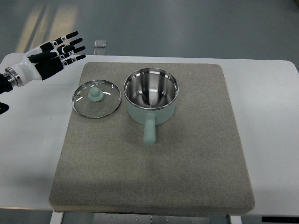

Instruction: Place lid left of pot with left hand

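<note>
Now — grey mat (154, 177) on white table (266, 116); left hand (53, 56) spread, empty — grey floor (187, 23).

Left arm (9, 77) cut off at left edge

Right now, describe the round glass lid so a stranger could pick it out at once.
Start at the grey felt mat covering the white table. Near the middle of its far edge sits a mint-green steel-lined saucepan; the round glass lid lies flat immediately left of it. It is the only see-through disc, steel-rimmed with a mint-green knob.
</note>
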Action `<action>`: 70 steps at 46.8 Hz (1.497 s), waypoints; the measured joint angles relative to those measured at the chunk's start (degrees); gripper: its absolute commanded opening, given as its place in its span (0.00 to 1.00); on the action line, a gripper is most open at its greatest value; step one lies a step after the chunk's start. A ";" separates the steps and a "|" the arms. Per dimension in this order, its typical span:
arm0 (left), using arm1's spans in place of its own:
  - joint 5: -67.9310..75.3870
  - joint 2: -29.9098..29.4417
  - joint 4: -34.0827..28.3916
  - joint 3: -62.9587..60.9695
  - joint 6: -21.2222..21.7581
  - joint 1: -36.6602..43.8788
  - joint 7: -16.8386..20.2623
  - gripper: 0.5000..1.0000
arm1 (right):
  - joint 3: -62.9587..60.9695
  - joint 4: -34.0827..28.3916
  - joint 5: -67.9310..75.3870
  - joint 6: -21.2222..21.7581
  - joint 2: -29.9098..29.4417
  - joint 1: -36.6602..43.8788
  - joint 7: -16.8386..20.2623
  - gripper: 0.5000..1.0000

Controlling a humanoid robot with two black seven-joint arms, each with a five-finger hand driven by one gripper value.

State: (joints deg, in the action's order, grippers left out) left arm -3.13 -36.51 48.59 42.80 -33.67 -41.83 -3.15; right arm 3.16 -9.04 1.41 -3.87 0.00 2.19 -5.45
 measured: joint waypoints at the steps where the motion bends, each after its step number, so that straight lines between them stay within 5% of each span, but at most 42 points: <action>1: -0.07 0.17 -0.41 0.39 -0.10 -0.01 -0.06 0.99 | 0.00 0.00 0.00 0.00 0.00 -0.01 0.00 0.84; 14: -1.33 0.39 -5.09 1.74 -1.34 -2.42 -0.28 0.99 | 0.00 -0.01 0.00 0.00 0.00 -0.01 0.00 0.84; 70: -5.31 3.11 -7.87 2.22 -1.34 -2.67 -0.46 0.99 | -0.41 -0.53 0.30 0.31 0.00 -0.08 0.00 0.84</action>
State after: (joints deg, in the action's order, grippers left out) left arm -8.44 -33.40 40.72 45.01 -35.00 -44.50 -3.61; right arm 2.76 -9.57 1.71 -3.56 0.00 2.10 -5.45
